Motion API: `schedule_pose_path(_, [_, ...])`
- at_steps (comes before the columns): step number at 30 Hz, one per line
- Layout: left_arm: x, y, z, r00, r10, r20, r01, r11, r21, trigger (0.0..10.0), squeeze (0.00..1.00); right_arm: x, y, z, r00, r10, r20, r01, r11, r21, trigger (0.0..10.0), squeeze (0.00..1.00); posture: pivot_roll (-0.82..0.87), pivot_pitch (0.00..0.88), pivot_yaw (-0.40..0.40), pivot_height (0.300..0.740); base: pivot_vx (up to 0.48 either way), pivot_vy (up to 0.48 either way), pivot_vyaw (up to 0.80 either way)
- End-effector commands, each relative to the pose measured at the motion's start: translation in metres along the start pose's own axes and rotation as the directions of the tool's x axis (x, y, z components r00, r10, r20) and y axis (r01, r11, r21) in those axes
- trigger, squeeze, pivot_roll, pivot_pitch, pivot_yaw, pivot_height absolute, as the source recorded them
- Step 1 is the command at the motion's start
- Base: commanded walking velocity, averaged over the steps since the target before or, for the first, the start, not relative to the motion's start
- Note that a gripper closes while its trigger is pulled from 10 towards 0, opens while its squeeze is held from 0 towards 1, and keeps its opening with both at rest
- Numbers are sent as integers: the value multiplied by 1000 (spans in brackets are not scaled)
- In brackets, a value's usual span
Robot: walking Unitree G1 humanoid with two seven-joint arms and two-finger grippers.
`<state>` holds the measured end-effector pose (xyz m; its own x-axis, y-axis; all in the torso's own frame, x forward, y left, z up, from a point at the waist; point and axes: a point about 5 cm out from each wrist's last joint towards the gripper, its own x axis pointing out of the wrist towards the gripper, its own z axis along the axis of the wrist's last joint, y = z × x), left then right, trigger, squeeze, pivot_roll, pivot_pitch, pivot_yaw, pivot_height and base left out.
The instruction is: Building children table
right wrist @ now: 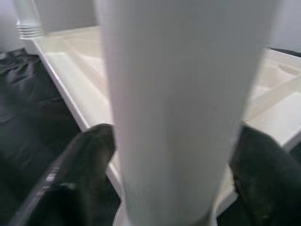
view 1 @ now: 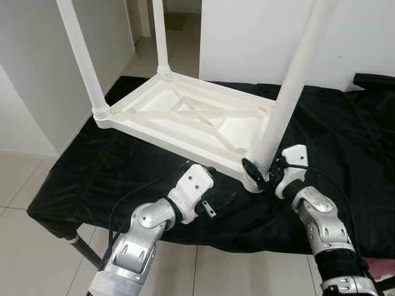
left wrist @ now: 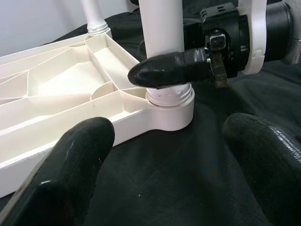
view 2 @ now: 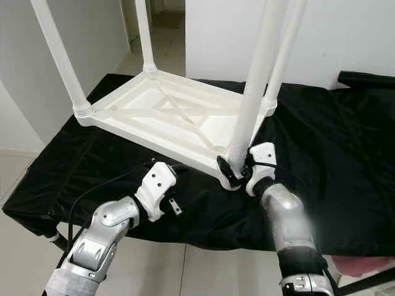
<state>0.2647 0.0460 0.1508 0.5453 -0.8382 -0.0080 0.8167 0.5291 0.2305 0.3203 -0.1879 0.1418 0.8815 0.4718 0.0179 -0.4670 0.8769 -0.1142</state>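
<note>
Upside down on a black cloth [view 1: 92,179] lies the white plastic table top [view 1: 185,117], its ribbed underside up and 4 white legs standing from its corners. At the near corner, the right gripper [view 1: 262,172] has its 2 black fingers set on either side of the leg [view 1: 290,92] just above the threaded socket, apparently clamped on it. Beside that corner the left gripper [left wrist: 160,165] hovers over the cloth, fingers spread wide and holding nothing.
</note>
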Motion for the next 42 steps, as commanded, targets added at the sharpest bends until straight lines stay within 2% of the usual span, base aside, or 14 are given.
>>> schedule_pose_path(1, [-3, 7, 0, 997, 77, -9, -77, 997, 9, 10000, 0, 5, 1, -6, 993, 106, -52, -107, 994, -23, 1647, 0, 5, 21, 10, 740, 0, 0, 0])
schedule_pose_path(2, [-4, 9, 0, 996, 86, -10, -86, 996, 12, 10000, 0, 6, 0, -9, 987, 143, -77, -145, 989, -32, 0, 0, 9, 20, 5, 740, 0, 0, 0])
schedule_pose_path(12, [-1, 2, 2, 996, 89, -3, -89, 996, 10, 10000, 0, 8, -3, -20, 972, 198, -126, -202, 979, -19, 0, 0, 33, 19, -4, 740, 0, 0, 0])
schedule_pose_path(13, [-2, 3, 2, 995, 95, -5, -95, 995, 10, 10000, 0, 8, -3, -21, 973, 193, -128, -196, 981, -12, 10000, 0, 42, 21, -7, 740, 0, 0, 0])
schedule_pose_path(18, [-7, 7, 1, 993, 121, -13, -121, 993, 12, 10000, 0, 10, -1, -21, 988, 111, -107, -107, 994, 36, 10000, 0, 55, 23, -16, 740, 0, 0, 0])
schedule_pose_path(21, [-9, 11, 0, 991, 135, -17, -135, 991, 19, 10000, 0, 12, 0, -17, 997, 21, -73, -16, 997, 73, 10000, 0, 48, 15, -26, 740, 0, 0, 0])
schedule_pose_path(26, [-3, 14, 0, 989, 149, -9, -149, 989, 20, 10000, 0, 13, 9, -15, 998, -48, -38, 51, 994, 101, 10000, 0, 24, 13, -23, 740, 0, 0, 0])
schedule_pose_path(29, [3, 11, 1, 990, 142, 3, -142, 990, 14, 10000, 0, 11, 12, -21, 983, -175, -49, 179, 977, 114, 10000, 0, 10, 5, -13, 740, 0, 0, 0])
schedule_pose_path(31, [3, 11, 1, 990, 142, 3, -142, 990, 14, 10000, 0, 11, 12, -21, 983, -175, -49, 179, 977, 114, 10000, 0, 10, 5, -13, 740, 0, 0, 0])
schedule_pose_path(33, [5, 9, 1, 992, 125, 5, -125, 992, 16, 10000, 0, 10, 15, -24, 955, -289, -61, 295, 945, 140, 10000, 0, -1, 1, 4, 740, 0, 0, 0])
schedule_pose_path(34, [5, 9, 1, 992, 125, 5, -125, 992, 16, 10000, 0, 10, 15, -24, 955, -289, -61, 295, 945, 140, 10000, 0, -1, 1, 4, 740, 0, 0, 0])
schedule_pose_path(36, [5, 11, 2, 993, 115, 4, -115, 993, 19, 10000, 0, 10, 21, -21, 925, -377, -47, 379, 910, 167, 10000, 0, -1, 0, 16, 740, 0, 0, 0])
schedule_pose_path(39, [4, 11, 3, 994, 113, 5, -113, 993, 18, 10000, 0, 9, 24, -20, 914, -402, -45, 403, 898, 177, 10000, 0, -1, 1, 19, 740, 0, 0, 0])
schedule_pose_path(42, [2, 12, 2, 995, 102, 0, -102, 995, 15, 10000, 0, 6, 32, -19, 850, -520, -83, 526, 837, 150, 10000, 0, -5, 7, 28, 740, 0, 0, 0])
